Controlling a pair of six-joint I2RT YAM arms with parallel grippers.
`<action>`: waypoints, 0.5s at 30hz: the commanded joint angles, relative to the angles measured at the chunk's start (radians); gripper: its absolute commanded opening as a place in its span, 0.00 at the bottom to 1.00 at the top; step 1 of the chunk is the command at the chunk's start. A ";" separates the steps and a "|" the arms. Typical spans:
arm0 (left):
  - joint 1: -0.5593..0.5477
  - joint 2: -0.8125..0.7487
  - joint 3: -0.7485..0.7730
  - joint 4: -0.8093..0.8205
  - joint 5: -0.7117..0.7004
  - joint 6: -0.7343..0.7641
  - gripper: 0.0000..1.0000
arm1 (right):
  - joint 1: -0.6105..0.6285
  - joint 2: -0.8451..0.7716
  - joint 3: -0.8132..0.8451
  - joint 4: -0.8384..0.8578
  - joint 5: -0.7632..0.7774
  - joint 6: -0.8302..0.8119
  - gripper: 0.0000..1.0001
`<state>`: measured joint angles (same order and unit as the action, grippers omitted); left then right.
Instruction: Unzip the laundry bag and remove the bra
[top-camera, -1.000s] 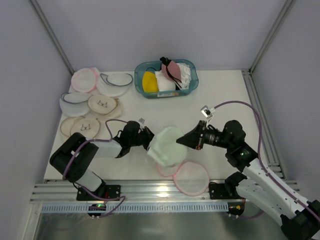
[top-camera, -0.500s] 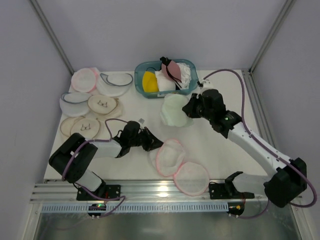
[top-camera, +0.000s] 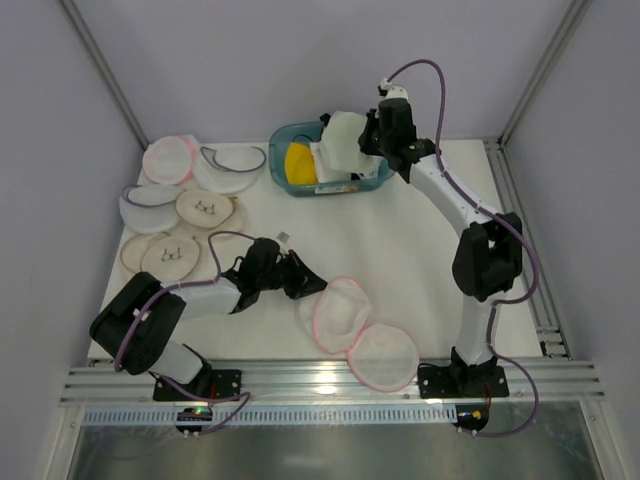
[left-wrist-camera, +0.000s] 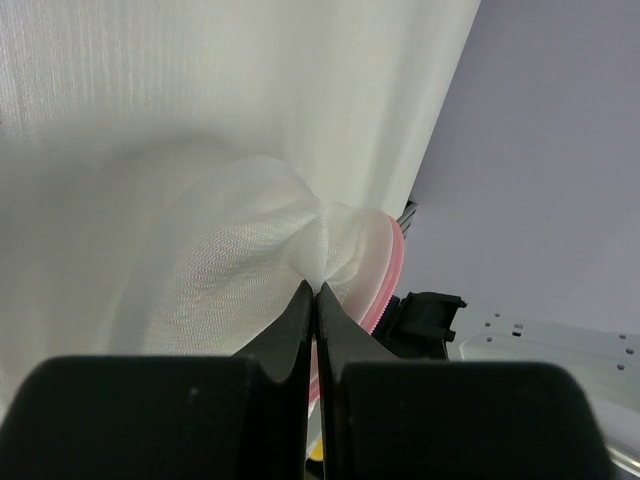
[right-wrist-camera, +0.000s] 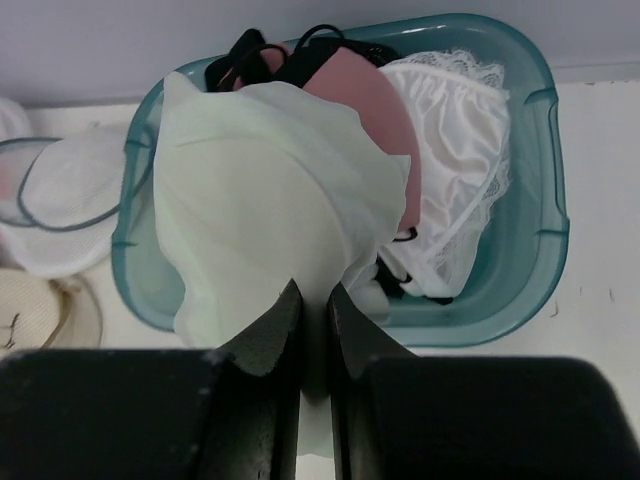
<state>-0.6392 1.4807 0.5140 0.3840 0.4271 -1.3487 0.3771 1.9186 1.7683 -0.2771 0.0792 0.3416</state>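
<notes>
The laundry bag, white mesh with a pink zipper rim, lies open on the table near the front; it also shows in the left wrist view. My left gripper is shut on a pinch of its mesh. My right gripper is shut on the pale mint bra and holds it up over the teal basket. In the right wrist view the bra hangs from the gripper above the basket.
The basket holds a yellow bra, a mauve bra with black straps and white lace. The laundry bag's pink-rimmed lid lies by the front edge. Navy-trimmed pouches, a pinker pouch and beige cups lie at left.
My right arm has carried the bra from above the table's middle back to over the basket. The left gripper has stayed shut on the bag.
</notes>
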 joint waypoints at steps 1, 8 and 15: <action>0.006 -0.036 0.031 -0.010 0.002 0.023 0.00 | -0.027 0.144 0.193 -0.007 0.092 -0.029 0.04; 0.009 -0.072 0.031 -0.051 -0.007 0.036 0.00 | -0.078 0.379 0.408 0.026 0.139 -0.026 0.04; 0.019 -0.097 0.012 -0.068 -0.017 0.040 0.00 | -0.112 0.545 0.576 -0.059 0.151 -0.033 0.15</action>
<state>-0.6289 1.4090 0.5156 0.3210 0.4187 -1.3262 0.2787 2.4626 2.2837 -0.3222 0.2001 0.3267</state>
